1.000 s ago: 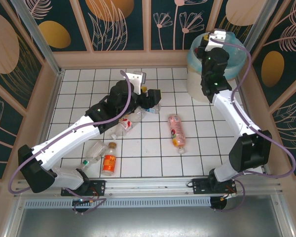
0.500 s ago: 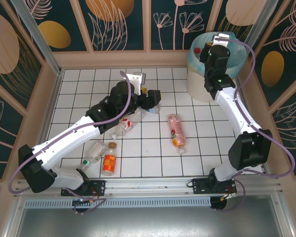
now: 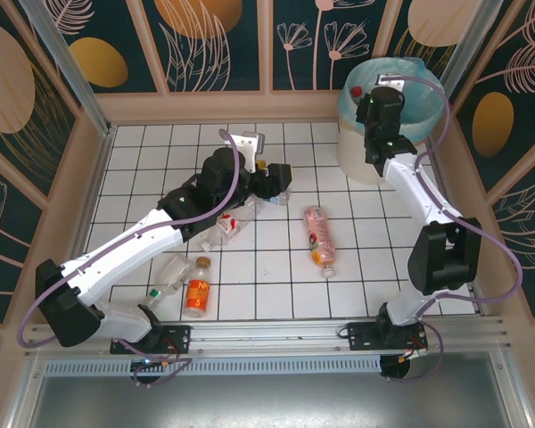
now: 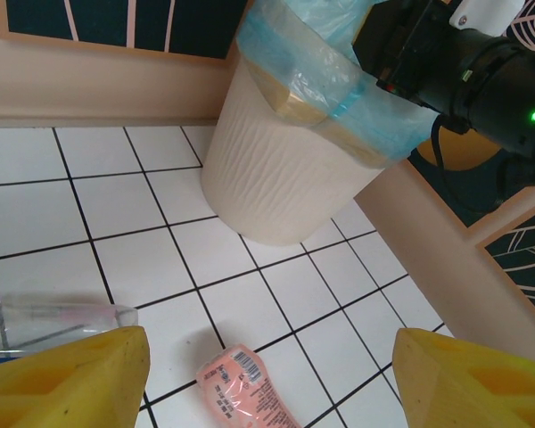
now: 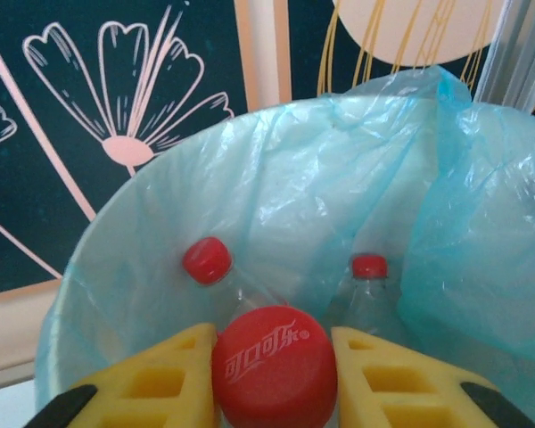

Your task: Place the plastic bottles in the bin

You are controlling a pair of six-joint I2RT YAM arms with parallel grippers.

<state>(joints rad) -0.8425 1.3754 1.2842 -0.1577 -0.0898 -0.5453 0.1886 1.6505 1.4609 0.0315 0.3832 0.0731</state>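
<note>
My right gripper (image 3: 375, 96) hangs over the bin (image 3: 352, 152), a cream bucket lined with a light blue bag. In the right wrist view its fingers (image 5: 169, 374) are shut on a bottle with a red cap (image 5: 272, 366), held above the liner (image 5: 339, 178). Two more red-capped bottles (image 5: 206, 260) (image 5: 369, 266) lie inside. My left gripper (image 3: 273, 178) hovers open over the tiles, nothing between its fingers (image 4: 62, 379). Below it lies a pink-labelled bottle (image 4: 245, 392), which also shows at the floor's middle (image 3: 318, 236). A clear bottle (image 4: 53, 321) lies by the left finger.
More bottles lie on the tiled floor: an orange-labelled one (image 3: 197, 290), a clear one (image 3: 168, 278) beside it, and others half under the left arm (image 3: 232, 223). Wooden walls (image 3: 71, 169) ring the floor. The bin (image 4: 276, 169) stands in the far right corner.
The right wrist has shifted a little nearer and lower over the bin, still with the red-capped bottle. The left arm has hardly moved.
</note>
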